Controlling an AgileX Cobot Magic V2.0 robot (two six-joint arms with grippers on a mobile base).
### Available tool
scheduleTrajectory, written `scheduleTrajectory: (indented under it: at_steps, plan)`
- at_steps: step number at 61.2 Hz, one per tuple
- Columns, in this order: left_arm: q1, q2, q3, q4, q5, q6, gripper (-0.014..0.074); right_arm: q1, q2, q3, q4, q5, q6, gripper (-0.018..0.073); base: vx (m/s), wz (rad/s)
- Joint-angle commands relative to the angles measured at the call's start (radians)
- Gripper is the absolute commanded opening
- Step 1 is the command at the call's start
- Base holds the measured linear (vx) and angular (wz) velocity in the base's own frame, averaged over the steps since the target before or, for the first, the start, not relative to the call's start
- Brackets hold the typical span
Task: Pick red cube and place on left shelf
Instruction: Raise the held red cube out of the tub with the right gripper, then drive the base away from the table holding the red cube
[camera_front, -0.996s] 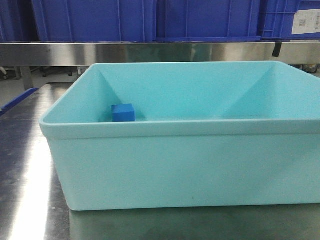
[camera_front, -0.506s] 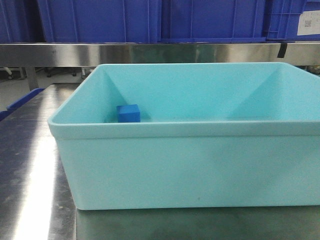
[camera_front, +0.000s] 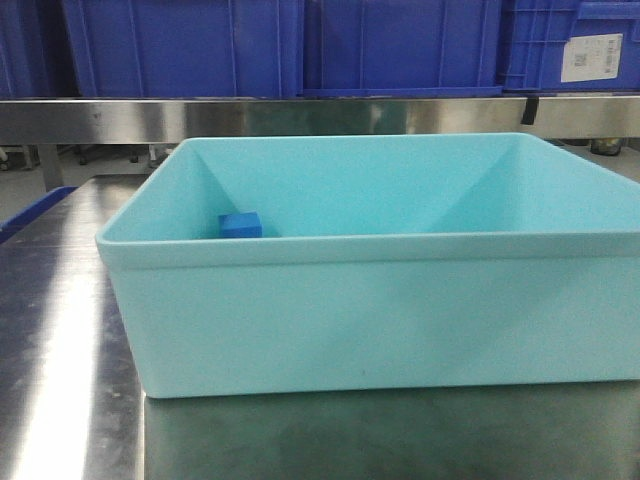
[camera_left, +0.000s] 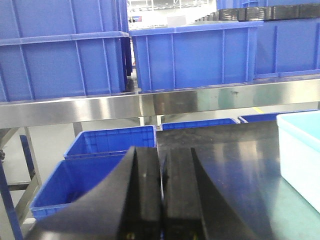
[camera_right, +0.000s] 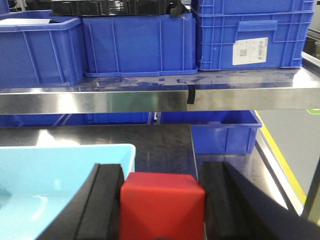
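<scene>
Front view
Bin: light teal bin (camera_front: 380, 310) fills the centre and right of frame and sits on the steel tabletop (camera_front: 60, 350).
Blue cube: blue cube (camera_front: 240, 225) is inside the bin at its left rear corner, its lower part hidden by the front rim.
Left shelf: left shelf (camera_front: 300, 118) has a brushed rail running across the upper frame behind the bin.
Crates: blue crates (camera_front: 180, 45) stand on the left shelf along the top edge; there is a white label (camera_front: 585, 57) on the upper right one.

Left wrist view
Left gripper: left gripper (camera_left: 161, 157) is at bottom centre, with black fingers (camera_left: 142, 190) pressed together. Only a thin slit shows between them and nothing is held.
Left shelf: the rail crosses mid frame, with blue crates on top.
Floor crates: floor crates (camera_left: 100, 155), open and blue, are at lower left under the rail.
Bin: one corner shows at the right edge, on the dark tabletop.

Right wrist view
Right gripper: right gripper (camera_right: 162, 180) is at bottom centre, clamped on the red cube, with one black finger (camera_right: 105, 200) touching each side.
Red cube: red cube (camera_right: 162, 205) is at bottom centre between the fingers, its flat top showing. It is low in frame, well under the rail, and it is lifted off the tabletop.
Left shelf: the rail spans the upper middle, with blue crates on it and a labelled crate at upper right.
Black tray: black tray (camera_right: 115, 6) sits on top of the centre crate.
Bin: the rim and inside show at lower left, beside the left finger.
</scene>
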Motion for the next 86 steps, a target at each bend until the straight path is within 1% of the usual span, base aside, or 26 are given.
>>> scheduleTrajectory:
  at_steps: [1,28,86]
  plan:
    - [-0.004,0.007,0.022,-0.006,-0.083,0.001,0.0106,-0.005,0.003,-0.029,-0.013,-0.095,-0.002,0.0059,-0.04,-0.26]
    - [-0.004,0.007,0.022,-0.006,-0.083,0.001,0.0106,-0.005,0.003,-0.029,-0.013,-0.095,-0.002,0.0059,-0.1,0.11]
    - [-0.004,0.007,0.022,-0.006,-0.083,0.001,0.0106,-0.005,0.003,-0.029,-0.013,-0.095,-0.002,0.0059,-0.2,0.29]
